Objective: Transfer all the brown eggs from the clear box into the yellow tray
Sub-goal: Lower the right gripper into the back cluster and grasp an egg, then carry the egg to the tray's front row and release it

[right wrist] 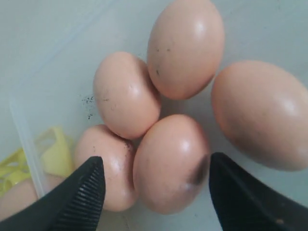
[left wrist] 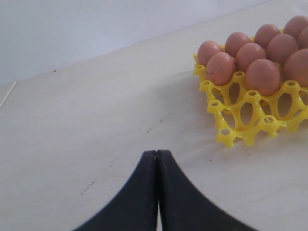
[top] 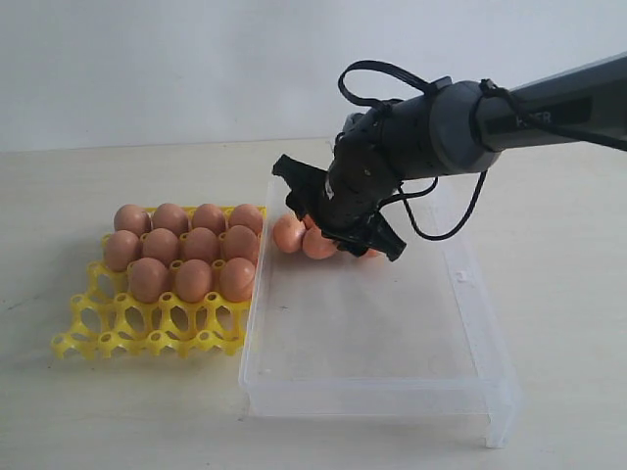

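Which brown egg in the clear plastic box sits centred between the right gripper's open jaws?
The orange-brown egg bearing a dark smudge, centred between the jaws of the right gripper; its four neighbours lie beside or beyond.

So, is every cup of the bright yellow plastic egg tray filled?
No, the yellow tray has its near row of cups empty.
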Tool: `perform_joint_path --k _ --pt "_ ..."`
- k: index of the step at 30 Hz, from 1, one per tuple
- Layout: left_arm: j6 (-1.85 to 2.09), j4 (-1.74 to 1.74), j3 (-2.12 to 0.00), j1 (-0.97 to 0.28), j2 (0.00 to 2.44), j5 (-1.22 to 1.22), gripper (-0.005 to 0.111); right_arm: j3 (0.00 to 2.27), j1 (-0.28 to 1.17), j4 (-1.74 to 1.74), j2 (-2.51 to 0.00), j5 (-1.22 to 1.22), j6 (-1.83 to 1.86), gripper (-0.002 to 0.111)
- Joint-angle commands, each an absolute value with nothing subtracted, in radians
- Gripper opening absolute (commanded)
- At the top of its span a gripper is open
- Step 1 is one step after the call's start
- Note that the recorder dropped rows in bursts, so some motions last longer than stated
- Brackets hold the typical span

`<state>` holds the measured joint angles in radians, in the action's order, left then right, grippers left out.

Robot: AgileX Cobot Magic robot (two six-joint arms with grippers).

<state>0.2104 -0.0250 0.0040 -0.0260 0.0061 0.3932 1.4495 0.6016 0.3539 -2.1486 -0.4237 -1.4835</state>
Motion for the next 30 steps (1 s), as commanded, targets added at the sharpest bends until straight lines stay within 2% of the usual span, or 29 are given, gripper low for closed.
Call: perform_joint_path --k 1,5,7,15,22,24,27,30 --pt "0.205 -0.025 0.000 -0.032 0.000 0.387 0.000 1.453 0.597 0.357 -2.175 -0.396 -1.515 0.061" --pt "0.205 -0.025 0.000 -0.032 0.000 0.387 0.000 1.453 0.597 0.377 -2.195 -0.394 -1.521 0.060" --pt "0.205 -0.025 0.000 -0.032 0.000 0.387 0.000 1.453 0.597 0.406 -2.197 -0.394 -1.521 0.056" --pt "0.205 -0.025 0.000 -0.032 0.000 0.387 0.000 1.453 0.597 0.421 -2.187 -0.460 -1.430 0.000" --pt "0.205 -0.025 0.000 -0.032 0.000 0.387 0.000 1.453 0.614 0.423 -2.083 -0.460 -1.099 0.000" --pt "0.205 -0.025 0.000 -0.032 0.000 0.387 0.000 1.453 0.642 0.416 -2.022 -0.398 -0.875 0.000" --pt "0.205 -0.025 0.000 -0.032 0.000 0.387 0.000 1.453 0.725 0.298 -1.959 -0.183 -0.442 0.000" --pt "0.205 -0.025 0.000 -0.032 0.000 0.387 0.000 1.453 0.798 0.169 -1.972 0.023 -0.197 0.000"
